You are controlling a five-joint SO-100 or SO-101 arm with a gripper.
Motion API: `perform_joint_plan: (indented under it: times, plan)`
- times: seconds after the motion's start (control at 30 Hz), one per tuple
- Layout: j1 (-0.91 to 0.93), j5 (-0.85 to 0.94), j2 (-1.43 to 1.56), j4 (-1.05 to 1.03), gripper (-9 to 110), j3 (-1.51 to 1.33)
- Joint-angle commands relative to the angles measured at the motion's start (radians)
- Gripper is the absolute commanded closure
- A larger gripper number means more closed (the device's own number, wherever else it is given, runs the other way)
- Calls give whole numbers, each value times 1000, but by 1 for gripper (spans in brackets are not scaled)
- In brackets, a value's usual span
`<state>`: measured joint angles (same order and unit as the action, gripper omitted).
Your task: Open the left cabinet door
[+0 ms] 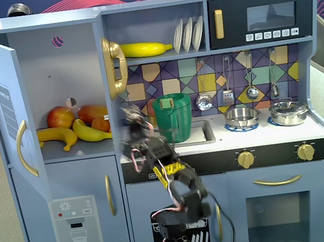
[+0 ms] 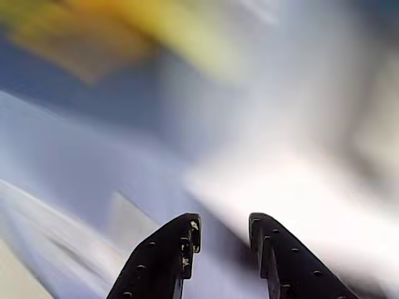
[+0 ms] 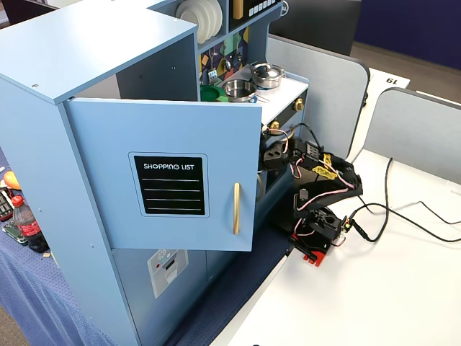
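Blurred wrist view shows gripper (image 2: 224,233) fingers spread, empty; elsewhere left cabinet door (image 3: 166,180) stands open.

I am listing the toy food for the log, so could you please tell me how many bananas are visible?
3: one banana lies on the upper shelf beside the gold phone; two lie in the open fridge compartment by the apples. Others may be hidden behind the fruit.

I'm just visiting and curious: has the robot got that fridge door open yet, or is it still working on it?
Looks done: the left cabinet door stands swung wide, showing the fruit on the shelf inside. The gripper is open and holds nothing; the wrist view is blurred. Nothing obvious is left beyond the arm parking itself.
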<state>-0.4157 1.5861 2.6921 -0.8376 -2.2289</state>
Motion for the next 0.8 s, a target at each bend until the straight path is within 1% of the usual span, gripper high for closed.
perform_joint_plan:
  times: [0.0, 0.13, 0.33, 0.47, 0.77]
  plan:
    - [183, -48, 144, -127, 101, -132]
    - [273, -77, 238, -201, 101, -276]
    - [357, -129, 285, -296, 101, -460]
    - [396, -137, 362, -397, 101, -578]
    - [465, -164, 485, -508, 101, -765]
